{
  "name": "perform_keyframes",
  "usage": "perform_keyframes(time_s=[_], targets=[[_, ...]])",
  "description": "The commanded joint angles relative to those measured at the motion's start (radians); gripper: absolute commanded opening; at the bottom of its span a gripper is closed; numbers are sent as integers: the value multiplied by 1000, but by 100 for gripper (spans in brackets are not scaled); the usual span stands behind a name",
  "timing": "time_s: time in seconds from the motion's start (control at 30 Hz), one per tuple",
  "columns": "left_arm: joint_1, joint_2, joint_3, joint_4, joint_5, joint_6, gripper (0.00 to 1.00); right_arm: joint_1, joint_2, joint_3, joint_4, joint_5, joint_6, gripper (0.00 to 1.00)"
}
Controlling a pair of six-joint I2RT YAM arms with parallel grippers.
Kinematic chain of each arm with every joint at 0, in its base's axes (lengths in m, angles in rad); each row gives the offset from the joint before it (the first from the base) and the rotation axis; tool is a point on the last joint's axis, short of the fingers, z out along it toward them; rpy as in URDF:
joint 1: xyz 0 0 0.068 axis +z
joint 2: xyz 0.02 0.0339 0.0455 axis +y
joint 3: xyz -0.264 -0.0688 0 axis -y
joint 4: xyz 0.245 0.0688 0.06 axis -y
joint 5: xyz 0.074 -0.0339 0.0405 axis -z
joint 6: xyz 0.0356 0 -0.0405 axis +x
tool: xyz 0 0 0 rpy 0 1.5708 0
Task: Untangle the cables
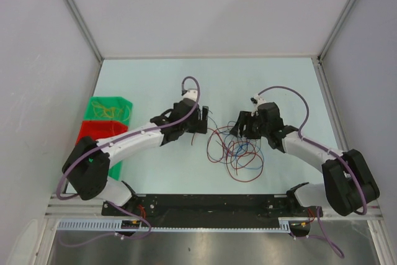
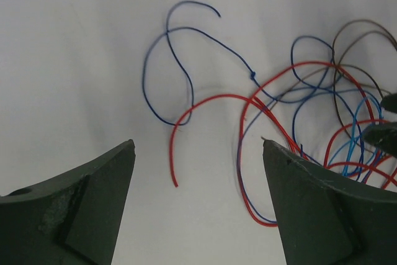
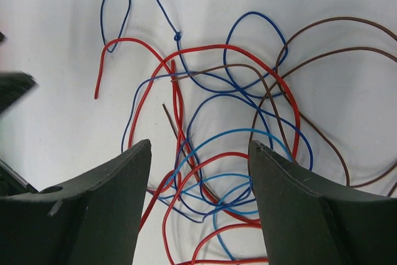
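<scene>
The cables (image 1: 237,150) lie in a loose tangle of red, blue, light-blue and maroon wires on the pale table, between my two grippers. My left gripper (image 1: 202,120) is open and empty at the tangle's left edge. In the left wrist view a red cable end (image 2: 175,181) lies between its open fingertips (image 2: 127,150), with a dark blue cable (image 2: 149,60) beyond. My right gripper (image 1: 242,126) is open and empty at the tangle's upper right. In the right wrist view it (image 3: 200,147) hovers over crossing red, blue and maroon cables (image 3: 205,166).
A green open bin (image 1: 109,108) and a red one (image 1: 98,131) lie at the table's left edge beside the left arm. Grey walls close in the table on three sides. A black rail (image 1: 205,202) runs along the near edge.
</scene>
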Motion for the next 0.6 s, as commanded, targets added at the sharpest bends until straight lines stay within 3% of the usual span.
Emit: perform_keyframes(time_s=[0.0, 0.1, 0.4, 0.57], targets=[[-53, 26, -43, 48, 20, -53, 87, -2, -76, -24, 48, 52, 24, 69], [-93, 35, -59, 49, 27, -75, 84, 1, -127, -23, 16, 96, 35, 70], [-214, 26, -91, 56, 41, -76, 80, 76, -420, -12, -309, 259, 200, 74], [-239, 40, -102, 97, 76, -50, 73, 159, -469, -10, -412, 319, 312, 74]])
